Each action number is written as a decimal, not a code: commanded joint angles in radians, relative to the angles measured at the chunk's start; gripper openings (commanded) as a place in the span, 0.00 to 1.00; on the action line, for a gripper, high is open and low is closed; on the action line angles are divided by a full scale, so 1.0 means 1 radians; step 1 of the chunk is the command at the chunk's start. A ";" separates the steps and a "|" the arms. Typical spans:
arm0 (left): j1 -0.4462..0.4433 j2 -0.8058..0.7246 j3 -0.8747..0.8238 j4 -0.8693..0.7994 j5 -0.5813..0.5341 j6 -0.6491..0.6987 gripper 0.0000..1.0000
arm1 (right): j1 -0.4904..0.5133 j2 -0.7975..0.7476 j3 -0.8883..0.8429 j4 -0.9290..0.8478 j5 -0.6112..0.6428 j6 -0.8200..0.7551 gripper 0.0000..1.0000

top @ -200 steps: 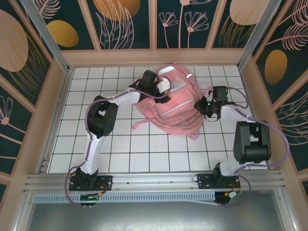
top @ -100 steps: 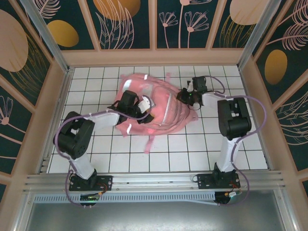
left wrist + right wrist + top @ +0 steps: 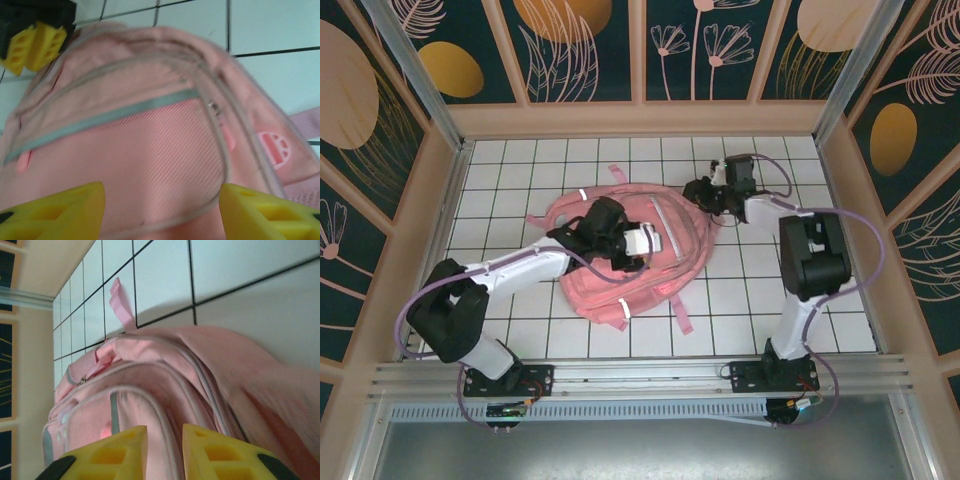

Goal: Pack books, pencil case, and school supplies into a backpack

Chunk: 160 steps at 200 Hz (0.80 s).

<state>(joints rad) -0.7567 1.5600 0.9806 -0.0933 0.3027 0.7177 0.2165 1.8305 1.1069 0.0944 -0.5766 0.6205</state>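
Down and to the left slides the pink backpack since half a second ago, turning as it goes, and the left arm's elbow has swung out toward the near-left corner with it. Now the backpack lies flat on the white tiled worktop, about mid-table, with a strap trailing toward the near edge.

The left hand hovers over the middle of the bag. From the left wrist, its yellow fingers are spread wide and released, grasping nothing. Between them the ribbed pink front panel is crossed by a silver-grey strip.

The right hand is up at the backpack's far-right edge, its arm folded back tightly. From the right wrist, its two yellow fingers are drawn nearly together with a narrow slit left between them, right over the bag's piped seams. Whether they pinch any fabric, I cannot tell. A small pink loop pokes out onto the tiles beyond the bag.
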 commanded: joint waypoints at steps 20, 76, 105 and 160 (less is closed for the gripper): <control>-0.074 0.101 0.035 0.054 -0.161 0.050 0.67 | -0.022 -0.223 -0.179 -0.055 0.025 -0.039 0.32; -0.089 0.216 0.020 0.220 -0.302 -0.129 0.61 | -0.013 -0.431 -0.387 -0.104 0.062 -0.094 0.42; -0.090 0.194 0.017 0.230 -0.245 -0.171 0.29 | 0.009 -0.512 -0.467 -0.077 0.066 -0.146 0.41; -0.037 0.098 0.002 0.260 -0.151 -0.299 0.00 | 0.162 -0.569 -0.563 0.118 0.063 -0.366 0.49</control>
<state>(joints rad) -0.8375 1.7325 0.9932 0.1085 0.0921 0.5167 0.3401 1.2675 0.5694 0.0807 -0.4911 0.3904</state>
